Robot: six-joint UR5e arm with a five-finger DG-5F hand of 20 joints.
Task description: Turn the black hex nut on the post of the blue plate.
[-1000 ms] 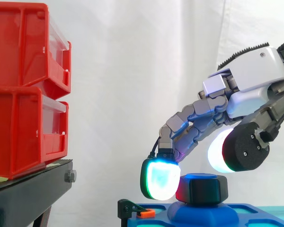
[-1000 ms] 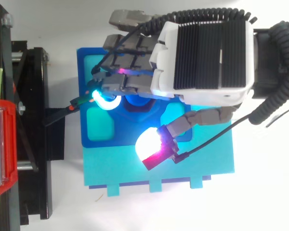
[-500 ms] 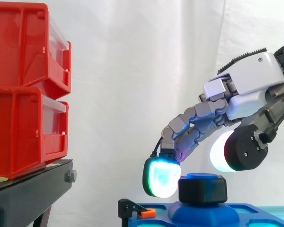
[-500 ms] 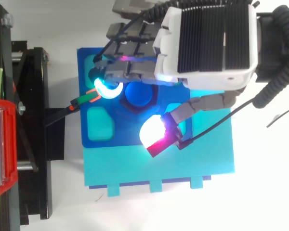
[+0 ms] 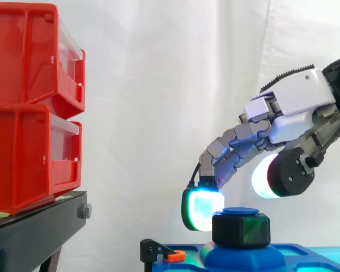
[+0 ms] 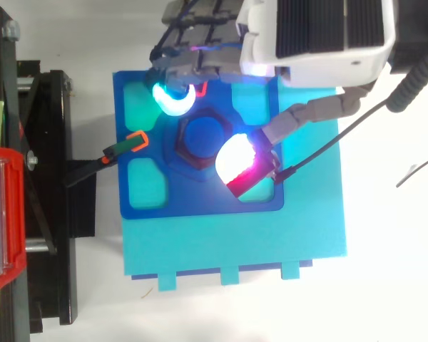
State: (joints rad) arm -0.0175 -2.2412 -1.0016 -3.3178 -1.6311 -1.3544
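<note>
The hex nut (image 5: 241, 230) sits on the post (image 5: 240, 212) at the middle of the plate (image 6: 200, 239), my hand (image 5: 297, 105) hangs just above it, seemingly apart, and the bins (image 5: 28, 107) are stacked on the stand (image 5: 34, 232) at left.

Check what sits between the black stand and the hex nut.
A black clip with an orange tip, crossing the edge of the blue plate; the top view shows it.
</note>
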